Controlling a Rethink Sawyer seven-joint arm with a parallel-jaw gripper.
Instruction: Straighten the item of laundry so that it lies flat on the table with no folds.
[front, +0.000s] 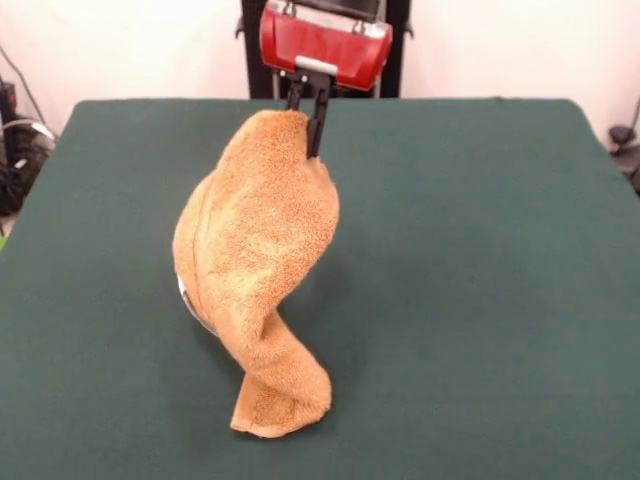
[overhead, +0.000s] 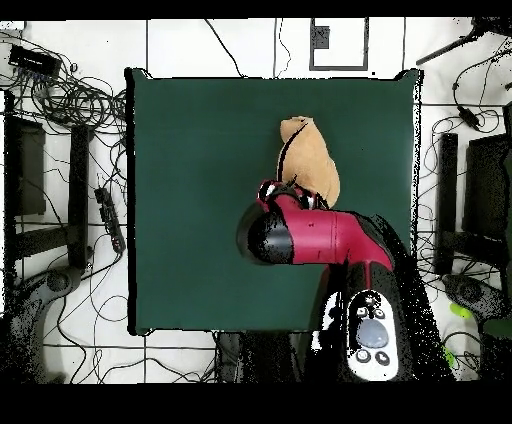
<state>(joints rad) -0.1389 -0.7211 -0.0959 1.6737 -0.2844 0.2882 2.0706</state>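
The orange-tan terry towel (front: 255, 255) hangs from my gripper (front: 308, 128), lifted by its top edge. It drapes down in a twisted, folded column, and its lower end (front: 280, 400) rests bunched on the dark green table (front: 480, 260). A bit of white label shows at its left side (front: 185, 292). My gripper's black fingers (front: 318, 120) are shut on the towel's top, under the red wrist housing (front: 325, 45). In the overhead view the towel (overhead: 312, 160) shows beyond the red arm (overhead: 320, 235), which hides the gripper.
The table's edges show in the overhead view (overhead: 132, 200). Cables and black stands (overhead: 80, 190) lie on the floor around it. The robot's pedestal (overhead: 370, 335) stands at the table's near side in that view.
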